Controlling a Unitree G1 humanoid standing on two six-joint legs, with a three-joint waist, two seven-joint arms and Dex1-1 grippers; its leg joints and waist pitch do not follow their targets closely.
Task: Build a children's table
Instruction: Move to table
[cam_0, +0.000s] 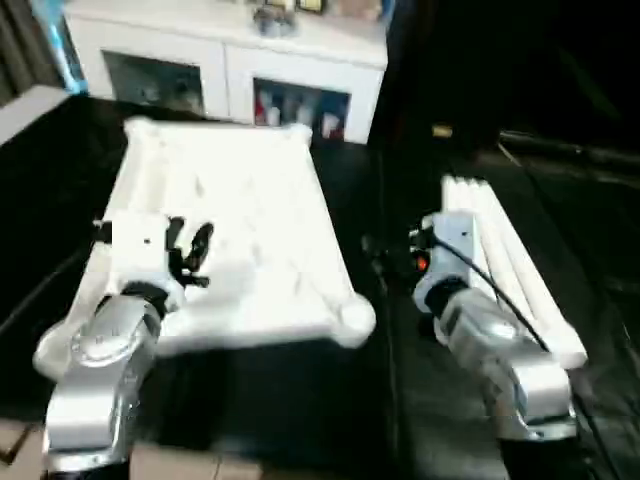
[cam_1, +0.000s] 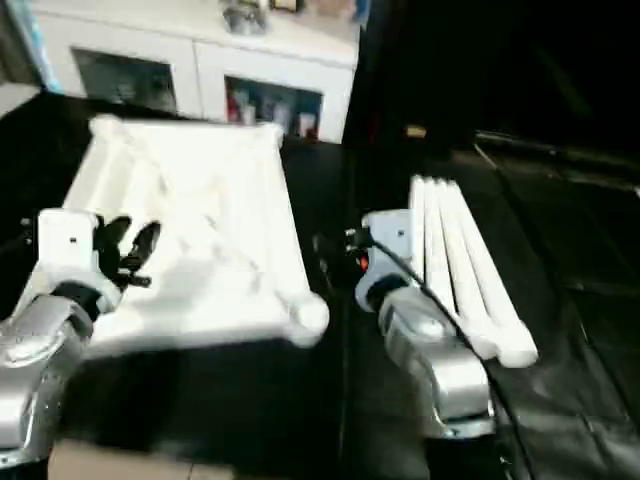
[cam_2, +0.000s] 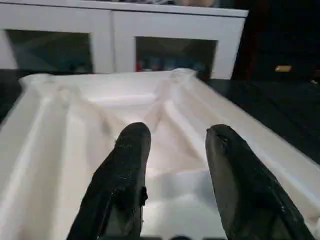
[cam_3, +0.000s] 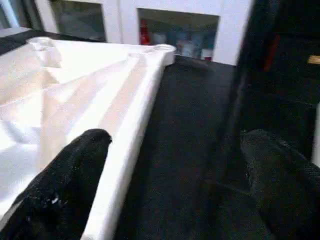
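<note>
White table top (cam_0: 235, 235) lies upside down on the black surface (cam_0: 360, 400), ribbed underside up, round corner sockets at the corners, near-right socket (cam_0: 355, 318) sticking out at the edge closest to the robot. Table legs (cam_0: 515, 265) lie bundled side by side on the black surface, well apart from the top, long axes running away from the robot

Left gripper (cam_0: 190, 250) hangs over the near-left part of the top, black fingers (cam_2: 125, 170) partly spread, nothing between them, ribs of the underside just ahead of the fingertips; cannot tell if it touches the plastic. Far edge of the top lies ahead of this gripper, white glass-door cabinet (cam_0: 225, 70) beyond that

Right gripper (cam_3: 175, 165) sits over the bare black strip between the top's right edge and the legs, fingers (cam_3: 70, 180) spread wide, gripping nothing. Top's long right rim runs just beside its inner finger, legs just on its outer side, close to the wrist. Strip ahead of this gripper is open black surface up to the cabinet. Dark cable (cam_0: 500, 290) runs along the right forearm
</note>
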